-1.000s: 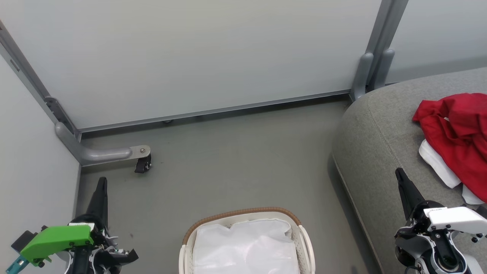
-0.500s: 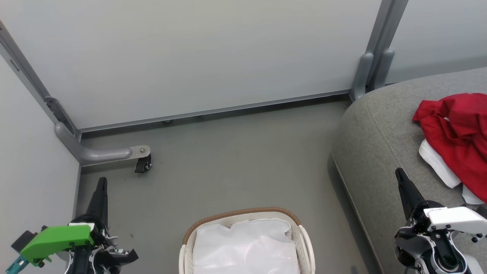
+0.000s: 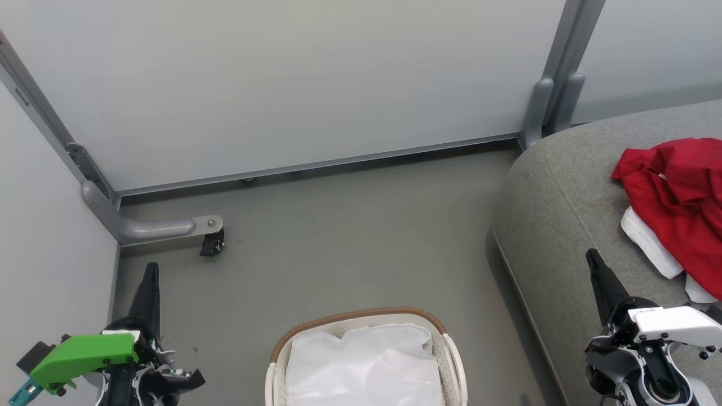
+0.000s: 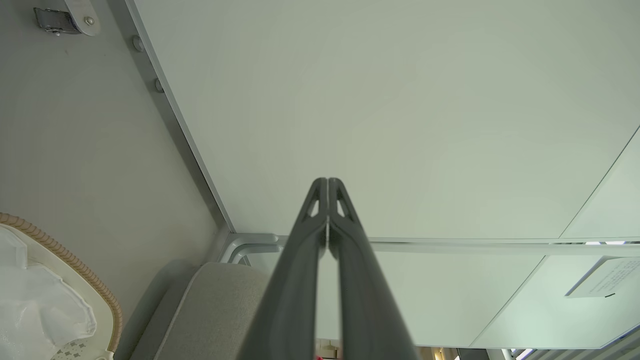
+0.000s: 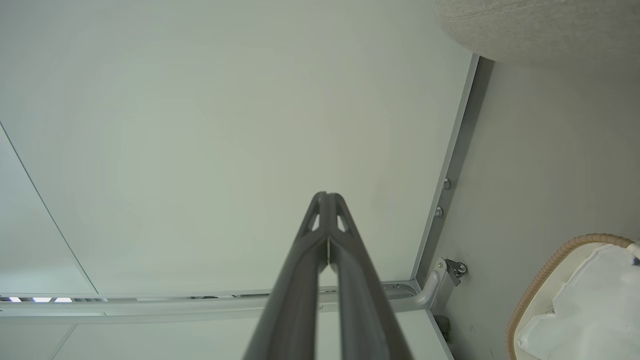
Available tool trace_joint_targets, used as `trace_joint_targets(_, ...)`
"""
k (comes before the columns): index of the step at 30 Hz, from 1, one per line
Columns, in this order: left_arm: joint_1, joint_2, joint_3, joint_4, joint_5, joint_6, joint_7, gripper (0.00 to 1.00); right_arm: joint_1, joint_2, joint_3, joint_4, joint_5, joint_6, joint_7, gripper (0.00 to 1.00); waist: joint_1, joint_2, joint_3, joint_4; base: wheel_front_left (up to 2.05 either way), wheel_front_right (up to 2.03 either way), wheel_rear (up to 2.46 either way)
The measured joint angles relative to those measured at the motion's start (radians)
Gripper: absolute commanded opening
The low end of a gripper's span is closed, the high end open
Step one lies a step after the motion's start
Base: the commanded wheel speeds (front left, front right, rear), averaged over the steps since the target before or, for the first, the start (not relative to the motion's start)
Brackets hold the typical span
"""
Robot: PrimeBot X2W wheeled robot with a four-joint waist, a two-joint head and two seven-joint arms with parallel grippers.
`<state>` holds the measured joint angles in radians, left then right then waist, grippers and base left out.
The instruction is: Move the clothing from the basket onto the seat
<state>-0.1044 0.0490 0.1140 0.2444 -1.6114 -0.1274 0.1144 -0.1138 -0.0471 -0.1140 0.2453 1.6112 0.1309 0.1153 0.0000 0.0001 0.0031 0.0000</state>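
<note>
Red clothing (image 3: 679, 197) with white panels lies bunched on the grey seat (image 3: 564, 225) at the right edge of the head view. The cream basket (image 3: 451, 355) with its brown woven rim stands on the floor at bottom centre, holding a glossy white sheet (image 3: 361, 366). My left gripper (image 3: 151, 269) is shut at the lower left, left of the basket, fingers pointing up with nothing in them. My right gripper (image 3: 592, 256) is shut over the seat's front part, left of the clothing and apart from it. The wrist views show the left gripper (image 4: 327, 181) and the right gripper (image 5: 326, 195) with fingers pressed together.
Pale partition walls (image 3: 316, 79) close off the back and left. A grey bracket foot with a black caster (image 3: 211, 243) sticks out of the left corner. A grey post (image 3: 555, 84) stands behind the seat. Bare grey floor (image 3: 350, 237) lies between basket and wall.
</note>
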Motion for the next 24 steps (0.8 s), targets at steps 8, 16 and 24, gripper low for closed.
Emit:
trace_joint_targets(8, 0.0, 0.0, 0.0, 0.0, 0.0, 0.0, 0.0, 0.0, 0.0, 0.0, 0.0, 0.0, 0.0, 0.0, 0.0, 0.0, 0.0, 0.0, 0.0, 0.0, 0.0, 0.0, 0.0)
trace_joint_targets(16, 0.0, 0.0, 0.0, 0.0, 0.0, 0.0, 0.0, 0.0, 0.0, 0.0, 0.0, 0.0, 0.0, 0.0, 0.0, 0.0, 0.0, 0.0, 0.0, 0.0, 0.0, 0.0, 0.0)
trace_joint_targets(24, 0.0, 0.0, 0.0, 0.0, 0.0, 0.0, 0.0, 0.0, 0.0, 0.0, 0.0, 0.0, 0.0, 0.0, 0.0, 0.0, 0.0, 0.0, 0.0, 0.0, 0.0, 0.0, 0.0)
